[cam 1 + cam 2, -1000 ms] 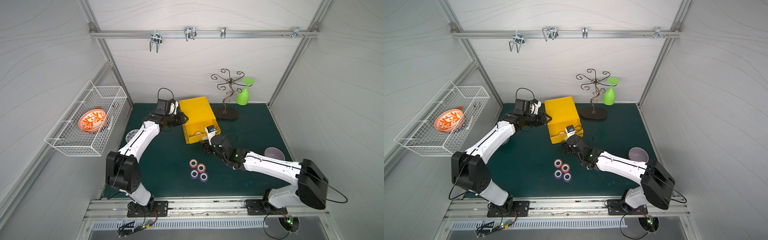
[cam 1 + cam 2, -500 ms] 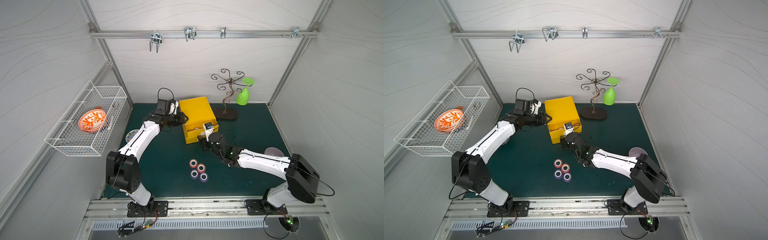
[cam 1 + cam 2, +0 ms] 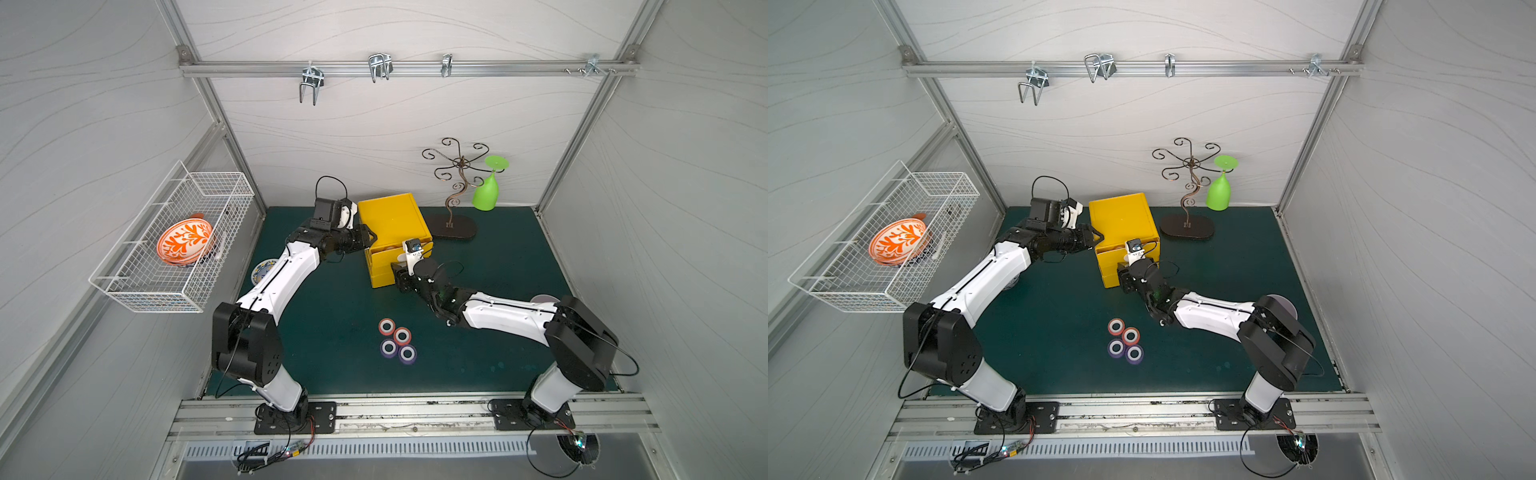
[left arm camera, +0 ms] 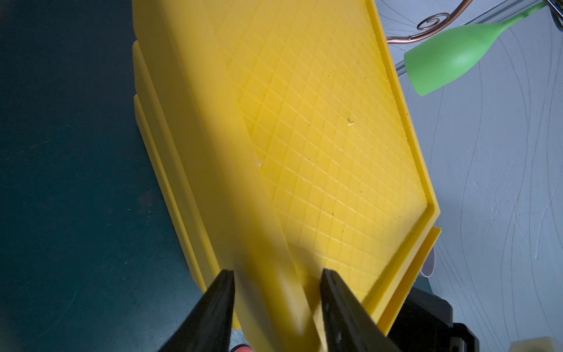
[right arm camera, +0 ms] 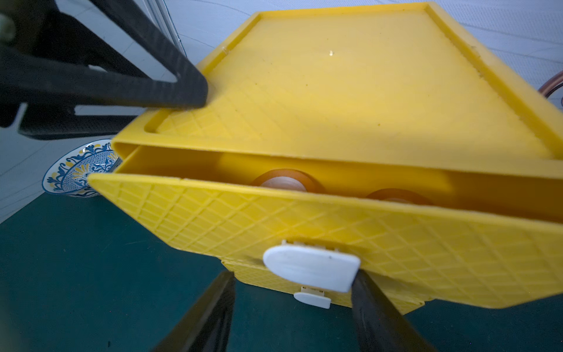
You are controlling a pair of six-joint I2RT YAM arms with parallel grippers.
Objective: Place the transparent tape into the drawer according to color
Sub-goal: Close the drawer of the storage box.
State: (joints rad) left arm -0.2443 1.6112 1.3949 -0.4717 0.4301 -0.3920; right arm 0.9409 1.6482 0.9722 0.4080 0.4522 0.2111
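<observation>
The yellow cabinet stands on the green mat, its top drawer pulled partly out, and inside it lie two orange tape rolls side by side. The right gripper sits at the drawer's white handle, its fingers spread wider than the handle: one touches the handle's end, the other stands clear of it, so nothing is clamped. The left gripper is at the cabinet's upper side edge with its fingers partly apart and astride that edge; whether they pinch it or merely rest against it cannot be told. In front of the cabinet, well apart from it, two red tape rolls and two purple tape rolls lie flat in a tight cluster on the mat
</observation>
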